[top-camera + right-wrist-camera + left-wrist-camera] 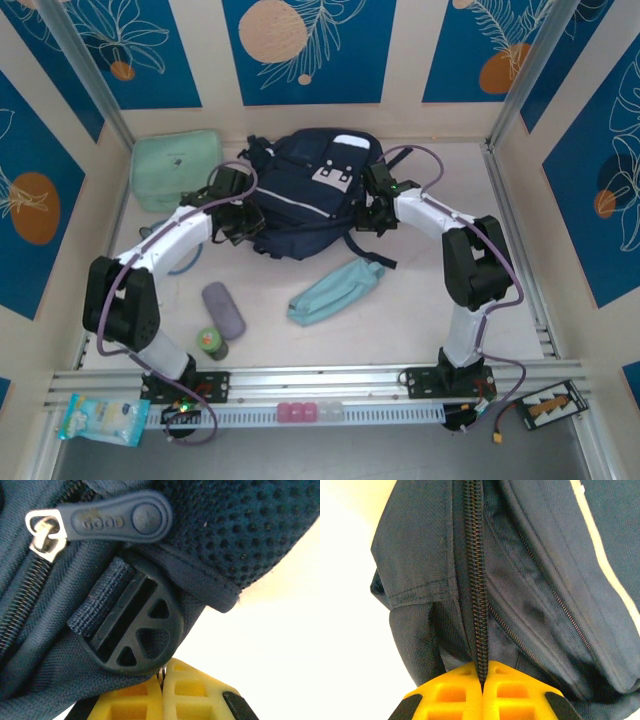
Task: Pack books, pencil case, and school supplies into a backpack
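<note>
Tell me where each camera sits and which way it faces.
Top external: above and behind the robot, looking down on the table; left arm and right arm reach the backpack.
Left wrist: on the left gripper, facing the zipper; yellow fingers shut.
Right wrist: on the right gripper, facing a buckle; yellow fingers shut.
Shared: both wrist views show the backpack.

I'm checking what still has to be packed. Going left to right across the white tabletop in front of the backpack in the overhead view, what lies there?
Purple case → light-blue pouch. The green bottle overlaps the case's span, so it is left out.
</note>
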Available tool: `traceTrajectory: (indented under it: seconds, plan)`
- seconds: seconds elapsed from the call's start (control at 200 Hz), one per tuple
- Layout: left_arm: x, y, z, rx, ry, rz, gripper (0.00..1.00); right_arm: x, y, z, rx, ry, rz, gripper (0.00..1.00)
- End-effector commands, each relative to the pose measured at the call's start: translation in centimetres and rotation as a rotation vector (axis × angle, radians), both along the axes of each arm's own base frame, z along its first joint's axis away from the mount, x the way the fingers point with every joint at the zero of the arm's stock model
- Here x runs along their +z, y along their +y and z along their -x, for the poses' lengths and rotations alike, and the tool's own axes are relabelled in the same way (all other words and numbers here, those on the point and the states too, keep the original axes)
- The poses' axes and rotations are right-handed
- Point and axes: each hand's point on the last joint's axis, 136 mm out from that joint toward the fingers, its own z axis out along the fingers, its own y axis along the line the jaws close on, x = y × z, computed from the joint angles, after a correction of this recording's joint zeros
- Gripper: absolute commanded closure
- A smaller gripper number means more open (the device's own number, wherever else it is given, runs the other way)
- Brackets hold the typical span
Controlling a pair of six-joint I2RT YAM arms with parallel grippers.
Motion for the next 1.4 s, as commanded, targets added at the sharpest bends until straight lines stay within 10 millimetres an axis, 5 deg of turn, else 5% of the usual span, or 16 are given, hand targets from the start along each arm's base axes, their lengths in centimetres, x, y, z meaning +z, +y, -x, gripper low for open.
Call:
traceTrajectory:
  seconds: [0.0,0.1,0.25,0.505,0.65,0.8,1.05,1.185,1.395]
  plan:
    - [-0.4,-0.6,3.9,-0.012,0.055,0.005,1.00,1.3,-1.9,-1.7,-0.035,-0.059,-0.028,0.97]
    - [-2.3,-1.6,7.0,-0.018,0.103,0.006,1.00,0.9,-2.0,-1.7,-0.031,-0.043,-0.096,0.95]
    - [-3.4,-1.8,8.8,-0.048,0.105,-0.030,0.72,0.7,-2.2,-1.3,-0.033,-0.017,-0.140,0.85]
    - [4.2,-1.9,5.3,-0.388,-0.173,-0.246,0.31,4.7,-2.9,0.6,-0.073,-0.089,-0.212,0.42]
    - [7.8,-4.1,2.8,-0.647,-0.378,-0.329,0.00,7.5,-3.5,1.7,-0.096,-0.162,-0.297,0.27]
    - [9.2,-6.3,-0.2,-0.857,-0.558,-0.449,0.00,9.8,-4.2,2.1,-0.127,-0.226,-0.386,0.15]
    - [7.0,-11.7,-0.2,-1.355,-0.818,-0.462,0.01,10.4,-5.8,2.3,-0.188,-0.223,-0.463,0.12]
    - [4.3,-11.9,-1.0,-1.514,-0.735,-0.517,0.03,10.0,-6.3,2.5,-0.218,-0.204,-0.491,0.14]
    - [0.5,-10.9,0.4,-1.783,-0.554,-0.525,0.11,10.0,-6.4,2.6,-0.236,-0.202,-0.515,0.15]
